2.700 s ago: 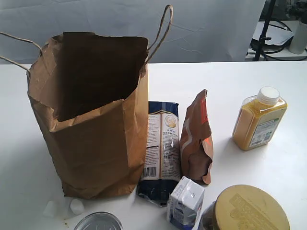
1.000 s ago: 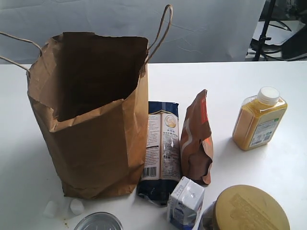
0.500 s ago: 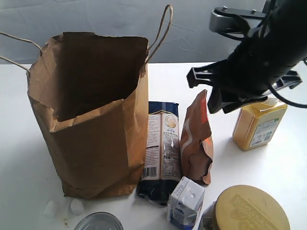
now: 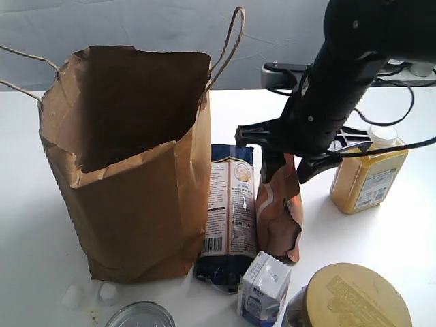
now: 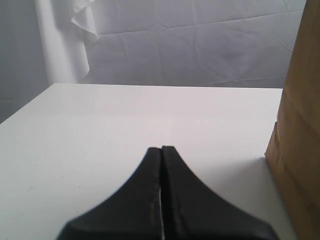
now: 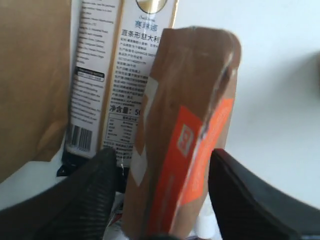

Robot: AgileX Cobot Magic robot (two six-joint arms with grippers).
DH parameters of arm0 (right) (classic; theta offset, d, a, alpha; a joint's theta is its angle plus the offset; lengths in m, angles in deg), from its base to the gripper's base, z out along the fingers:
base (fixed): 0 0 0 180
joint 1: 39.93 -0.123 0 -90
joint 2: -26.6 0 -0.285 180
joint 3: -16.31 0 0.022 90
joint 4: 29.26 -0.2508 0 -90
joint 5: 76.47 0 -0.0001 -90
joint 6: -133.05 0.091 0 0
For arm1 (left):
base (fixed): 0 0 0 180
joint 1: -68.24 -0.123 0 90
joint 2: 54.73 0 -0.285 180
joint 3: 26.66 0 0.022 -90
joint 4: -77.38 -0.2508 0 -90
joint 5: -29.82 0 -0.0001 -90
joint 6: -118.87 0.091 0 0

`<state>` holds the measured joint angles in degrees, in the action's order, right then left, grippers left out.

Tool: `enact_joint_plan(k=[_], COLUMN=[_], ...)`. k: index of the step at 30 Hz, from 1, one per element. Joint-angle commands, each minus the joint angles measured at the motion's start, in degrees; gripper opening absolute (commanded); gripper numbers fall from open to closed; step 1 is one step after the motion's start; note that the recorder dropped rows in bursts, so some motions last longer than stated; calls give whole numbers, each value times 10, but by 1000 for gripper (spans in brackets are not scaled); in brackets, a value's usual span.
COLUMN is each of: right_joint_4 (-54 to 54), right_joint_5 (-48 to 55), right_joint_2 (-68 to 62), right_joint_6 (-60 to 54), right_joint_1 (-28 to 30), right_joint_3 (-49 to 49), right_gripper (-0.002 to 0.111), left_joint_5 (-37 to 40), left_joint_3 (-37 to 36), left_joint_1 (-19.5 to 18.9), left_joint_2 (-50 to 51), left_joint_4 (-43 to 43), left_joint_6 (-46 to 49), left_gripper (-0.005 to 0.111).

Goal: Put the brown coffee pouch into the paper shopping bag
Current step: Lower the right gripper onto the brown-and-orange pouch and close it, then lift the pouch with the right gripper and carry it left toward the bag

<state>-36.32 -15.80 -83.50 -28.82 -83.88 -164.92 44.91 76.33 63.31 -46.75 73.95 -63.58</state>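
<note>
Plainly the right gripper [image 4: 285, 168] straddles the top of the pouch [image 4: 278, 214], jaws wide, gripping nothing; the arm hides that top edge at centre frame. The pouch stands on the counter [image 4: 27, 238], right of the bag [image 4: 136, 197]. The left gripper [image 5: 161, 150] is closed and empty; its view shows only a sliver of the bag

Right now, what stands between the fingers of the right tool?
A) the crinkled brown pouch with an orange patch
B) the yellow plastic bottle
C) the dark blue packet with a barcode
A: the right wrist view shows the crinkled brown pouch between the right tool's fingers.
</note>
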Motion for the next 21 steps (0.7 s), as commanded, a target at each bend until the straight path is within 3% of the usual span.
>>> enact_joint_plan(k=[1, 3, 9, 21], right_joint_4=[7, 5, 13, 75], right_joint_5=[-19, -19, -19, -13], right_joint_2=[-44, -59, -73, 31], right_joint_6=[10, 16, 17, 20], right_joint_1=[-1, -1, -1, -1], right_joint_3=[-5, -5, -5, -7], right_gripper=[52, 48, 0, 0], left_joint_5=[-2, -2, -2, -2], left_joint_3=[-2, -2, -2, -2], left_joint_1=[-2, -2, -2, -2], left_joint_2=[-2, -2, -2, -2], left_joint_4=[-2, -2, -2, -2], left_joint_6=[-2, -2, -2, -2], left_gripper=[0, 0, 0, 0])
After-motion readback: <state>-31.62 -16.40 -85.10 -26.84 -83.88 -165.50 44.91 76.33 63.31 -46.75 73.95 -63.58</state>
